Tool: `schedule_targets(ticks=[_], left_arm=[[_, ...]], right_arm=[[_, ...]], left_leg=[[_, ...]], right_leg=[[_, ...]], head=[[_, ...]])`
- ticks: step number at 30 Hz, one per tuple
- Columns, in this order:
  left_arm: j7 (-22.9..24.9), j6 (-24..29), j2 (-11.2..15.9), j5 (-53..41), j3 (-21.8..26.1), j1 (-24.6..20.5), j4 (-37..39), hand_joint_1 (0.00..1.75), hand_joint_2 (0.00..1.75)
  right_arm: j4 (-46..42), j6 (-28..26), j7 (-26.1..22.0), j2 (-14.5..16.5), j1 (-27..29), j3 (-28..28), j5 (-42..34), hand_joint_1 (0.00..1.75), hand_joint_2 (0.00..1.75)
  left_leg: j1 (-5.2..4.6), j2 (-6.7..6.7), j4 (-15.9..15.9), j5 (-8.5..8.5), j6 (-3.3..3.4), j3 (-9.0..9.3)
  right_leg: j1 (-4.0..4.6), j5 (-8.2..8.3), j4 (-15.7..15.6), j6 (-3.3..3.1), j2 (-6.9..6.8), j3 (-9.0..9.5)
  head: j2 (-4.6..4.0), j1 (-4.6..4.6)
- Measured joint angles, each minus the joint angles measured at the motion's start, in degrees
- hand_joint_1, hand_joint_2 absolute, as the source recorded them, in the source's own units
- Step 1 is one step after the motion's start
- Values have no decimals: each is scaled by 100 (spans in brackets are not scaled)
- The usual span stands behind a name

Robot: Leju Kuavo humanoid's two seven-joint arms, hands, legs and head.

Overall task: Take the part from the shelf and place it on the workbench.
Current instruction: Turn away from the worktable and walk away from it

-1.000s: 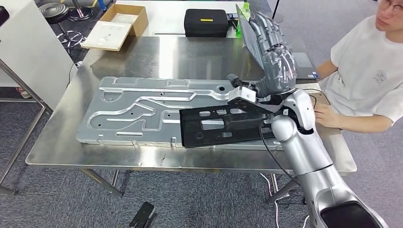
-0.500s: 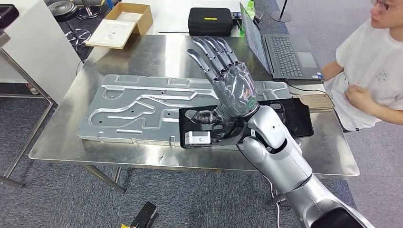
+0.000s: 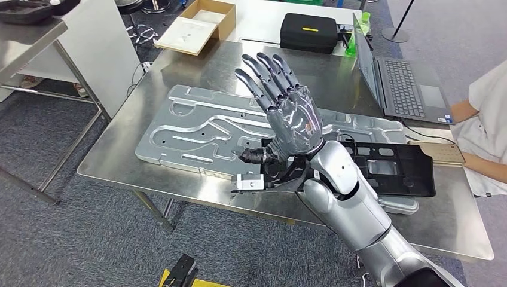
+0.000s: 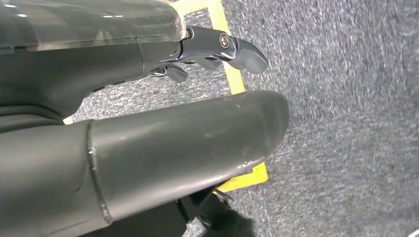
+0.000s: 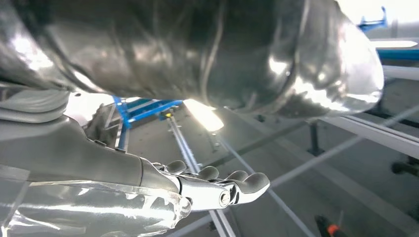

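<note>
The black flat part [image 3: 388, 170] lies on the workbench [image 3: 197, 69], on top of a large grooved silver plate [image 3: 197, 125]. My right hand [image 3: 290, 113] is raised above the plate, fingers up and spread, holding nothing and clear of the part; my forearm hides the part's left end. In the right wrist view my right hand [image 5: 148, 187] points up toward ceiling rails with its fingers apart. My left hand [image 4: 148, 98] hangs over grey carpet with nothing in it, its fingers loosely extended.
A laptop [image 3: 400, 84], a black case [image 3: 309, 31], a green bottle [image 3: 359, 36] and a cardboard box [image 3: 194, 27] stand at the bench's far side. A person [image 3: 487, 137] sits at the right. A shelf [image 3: 30, 21] with a dark tray stands at the far left.
The camera has turned, shifting the whole scene rightward. My right hand has swung from the part's right end to above the silver plate, staying spread. The black part still lies on the bench.
</note>
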Motion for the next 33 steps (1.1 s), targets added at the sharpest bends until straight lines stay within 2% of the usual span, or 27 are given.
schedule_targets(ticks=[1,2,3,4,6,7,8,9,10,11,12,14,16,17,19,20,21,23,24,25,26,27,28,30,31,32,33], left_arm=[[2,0,-5,-2,0,-1,0,0,0],[4,0,-9,-3,0,1,0,0,0],[6,1,-8,-3,0,7,0,0,0],[7,1,-5,-4,0,15,0,0,0],[9,3,-1,-5,0,18,0,0,0],[11,3,0,-5,0,13,0,0,0],[13,6,0,-3,0,9,0,0,0],[15,10,1,1,0,8,0,0,0],[17,18,2,5,0,14,0,0,0],[21,28,4,9,0,20,0,0,0],[28,41,8,13,0,26,0,0,0],[55,81,16,20,0,21,0,0,0],[95,148,18,27,0,9,0,0,0],[122,192,18,27,0,7,0,0,0],[177,281,21,9,0,23,0,0,0],[201,313,22,-2,0,32,0,0,0],[221,330,25,-10,0,37,0,0,0],[243,333,27,-6,0,38,0,0,0],[245,322,31,4,0,43,0,0,0],[239,309,37,18,0,54,0,0,0],[226,297,46,37,0,70,0,0,0],[210,291,56,57,1,85,0,0,0],[192,290,65,74,1,96,0,0,0],[168,302,74,94,3,100,0,0,0],[158,312,76,106,4,99,0,0,0],[145,320,79,127,8,103,0,0,0],[121,317,84,159,14,112,0,0,0]], right_arm=[[-8,-2,0,0,2,1,0,0,0],[-10,-4,1,0,4,1,0,0,0],[-15,-5,1,2,5,2,0,0,0],[-20,-7,1,5,5,2,0,0,0],[-35,-12,1,16,1,5,0,0,0],[-42,-18,1,19,3,7,0,0,0],[-46,-26,1,20,8,8,1,0,0],[-47,-33,1,19,16,9,1,0,0],[-47,-39,1,20,24,10,2,0,0],[-48,-44,1,20,29,12,2,0,0],[-52,-47,0,20,31,12,2,0,0],[-71,-55,-1,21,31,13,2,0,0],[-96,-73,-1,20,36,13,2,0,0],[-104,-89,-1,20,43,14,3,0,0],[-114,-135,-1,23,69,16,4,0,0],[-121,-163,-1,24,89,17,4,0,0],[-132,-198,-2,23,115,17,4,0,0],[-150,-258,-3,10,199,17,4,0,0],[-153,-280,-3,0,258,17,4,0,0],[-153,-293,-4,-11,320,17,3,0,0],[-152,-304,-9,-19,373,17,3,0,0],[-152,-316,-15,-24,408,17,2,0,0],[-153,-329,-24,-25,425,17,2,0,0],[-153,-349,-44,-25,432,17,2,0,0],[-152,-355,-55,-25,435,17,1,0,0],[-151,-358,-63,-25,436,17,1,0,0],[-149,-359,-68,-21,435,17,1,0,0]], left_leg=[[9,-56,3,8,-32,-21],[18,-112,-1,20,-73,-41],[25,-168,-13,31,-113,-57],[23,-139,-1,20,-147,-67],[2,99,250,-150,-198,-184],[7,256,544,-315,-216,-313],[16,351,913,-496,-236,-489],[29,389,1258,-631,-256,-656],[38,409,1476,-681,-274,-760],[43,429,1487,-624,-287,-762],[47,466,1281,-475,-292,-652],[25,693,540,-153,-270,-260],[-12,859,79,-34,-195,-38],[-29,853,34,-48,-155,-32],[-16,716,5,-17,-78,-36],[-4,654,-20,3,-42,-26],[8,597,-46,24,-7,-16],[18,483,-69,50,41,-12],[16,418,-67,54,53,-15],[13,343,-63,56,58,-17],[11,264,-57,55,58,-17],[10,184,-49,55,57,-16],[10,107,-42,54,54,-15],[8,-28,-24,52,32,-27],[12,-86,-20,57,5,-43],[20,-141,-20,64,-30,-60],[28,-202,-30,75,-75,-72]], right_leg=[[4,27,-153,-10,82,65],[12,14,-187,-18,86,78],[9,26,-207,-34,19,87],[2,38,-236,-60,-44,106],[-25,60,-302,-131,-192,148],[-19,61,-316,-156,-271,160],[-12,54,-317,-174,-350,163],[-7,47,-313,-180,-429,162],[-4,38,-307,-182,-508,161],[-4,27,-297,-179,-585,161],[-5,13,-283,-171,-655,163],[8,-27,-245,-135,-779,171],[44,-59,-217,-84,-881,177],[63,-66,-217,-61,-933,182],[65,-87,-218,-7,-1015,203],[53,-136,-172,24,-951,196],[37,-244,-26,53,-823,140],[11,-586,588,93,-504,-137],[8,-747,966,101,-423,-323],[6,-824,1243,105,-390,-468],[5,-792,1339,102,-375,-532],[4,-643,1197,88,-356,-483],[3,-426,867,64,-304,-340],[-6,-93,109,8,-46,-6],[-4,-27,-113,-9,49,92],[2,-23,-209,-20,98,131],[14,-20,-231,-28,52,146]], head=[[0,-1],[0,-1],[0,-1],[0,-2],[0,-26],[0,-37],[0,-49],[0,-48],[0,-49],[0,-49],[0,-49],[0,-49],[0,-45],[0,-44],[0,-45],[0,-44],[0,-43],[0,-41],[0,-40],[0,-40],[0,-41],[0,-40],[0,-40],[0,-41],[0,-42],[0,-41],[0,-41]])
